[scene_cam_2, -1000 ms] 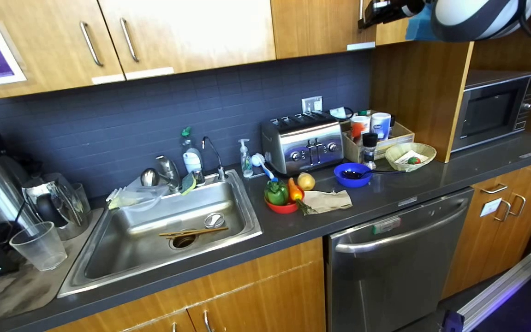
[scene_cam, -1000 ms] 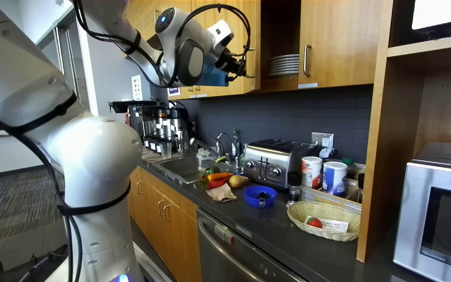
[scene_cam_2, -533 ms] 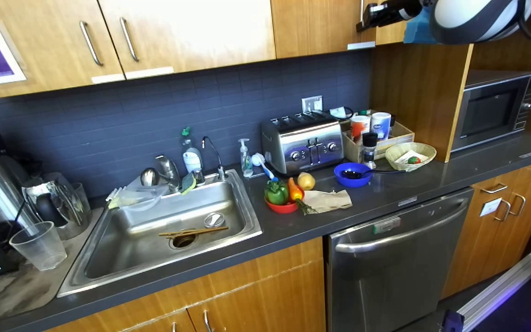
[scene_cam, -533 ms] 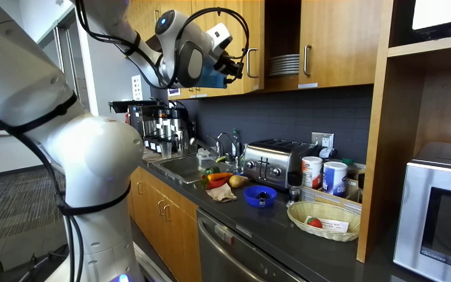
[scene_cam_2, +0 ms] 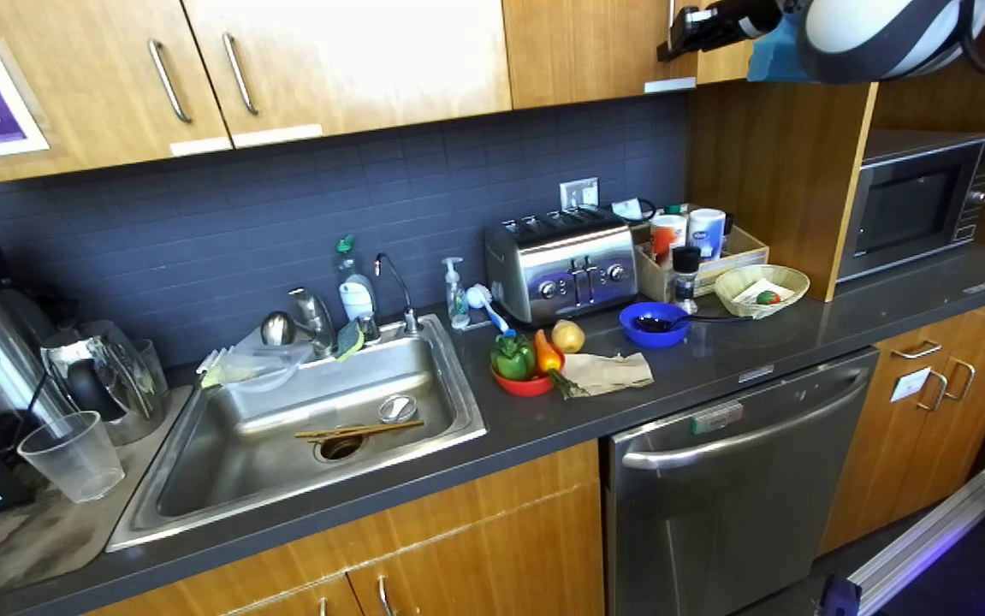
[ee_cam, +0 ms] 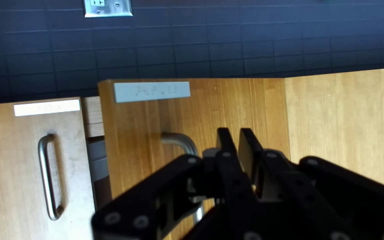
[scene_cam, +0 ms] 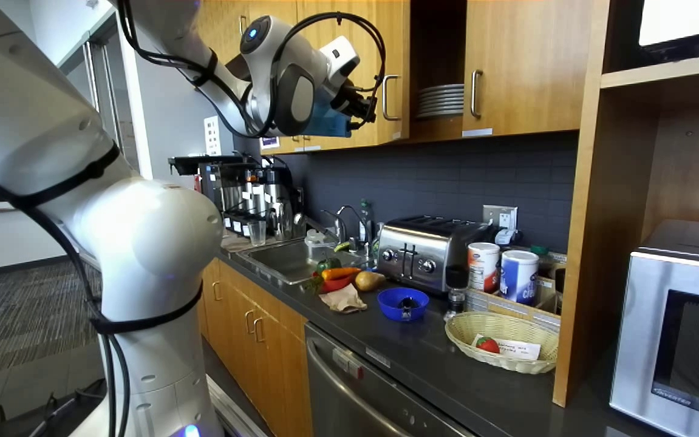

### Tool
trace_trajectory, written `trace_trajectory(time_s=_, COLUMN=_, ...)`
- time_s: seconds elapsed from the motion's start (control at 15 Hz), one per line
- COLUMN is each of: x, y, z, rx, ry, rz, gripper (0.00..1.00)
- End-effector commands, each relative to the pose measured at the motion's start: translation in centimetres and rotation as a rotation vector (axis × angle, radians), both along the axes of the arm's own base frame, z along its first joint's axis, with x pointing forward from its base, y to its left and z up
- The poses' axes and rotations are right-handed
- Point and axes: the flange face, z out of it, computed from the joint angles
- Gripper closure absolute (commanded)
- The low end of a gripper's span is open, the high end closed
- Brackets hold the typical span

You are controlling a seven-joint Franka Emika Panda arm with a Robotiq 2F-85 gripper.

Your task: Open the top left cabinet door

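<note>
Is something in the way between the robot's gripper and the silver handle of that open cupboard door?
Nothing visible blocks it: in the wrist view, the gripper is in front of the top left cabinet door, partly covering its handle. Whether they touch, I can't tell.

Top left cabinet door [scene_cam: 393, 45]: I see it ajar, swung out from its left side, free right edge standing off its cabinet [scene_cam: 438, 129], gap showing between. Exact angle, can't tell. Tall flat panel, honey-brown wood, hanging upright; top runs out of frame in both exterior views. Slim silver bar handle [scene_cam: 385, 98], vertical, close to the free edge; plain in an exterior view, partly hidden in my wrist view, where one bend shows. Pale label strip [ee_cam: 151, 91] at the bottom corner by the free edge, print too blurred for me to read. Bottom edge sits toward the top in wrist view, free edge's thickness visible.
</note>
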Motion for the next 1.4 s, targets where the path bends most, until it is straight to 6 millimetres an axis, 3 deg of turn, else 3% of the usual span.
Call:
trace_trajectory(time_s=0.0, x=-0.1, y=0.1, z=0.2, rx=-0.001, ry=-0.008, rz=0.006, gripper=0.56)
trace_trajectory(time_s=0.53, x=-0.5, y=-0.2, z=1.1, rx=-0.004, ry=-0.027, rz=-0.003, gripper=0.02)
trace_trajectory(time_s=1.33, x=-1.1, y=-0.3, z=2.7, rx=-0.003, ry=-0.068, rz=0.007, gripper=0.00)
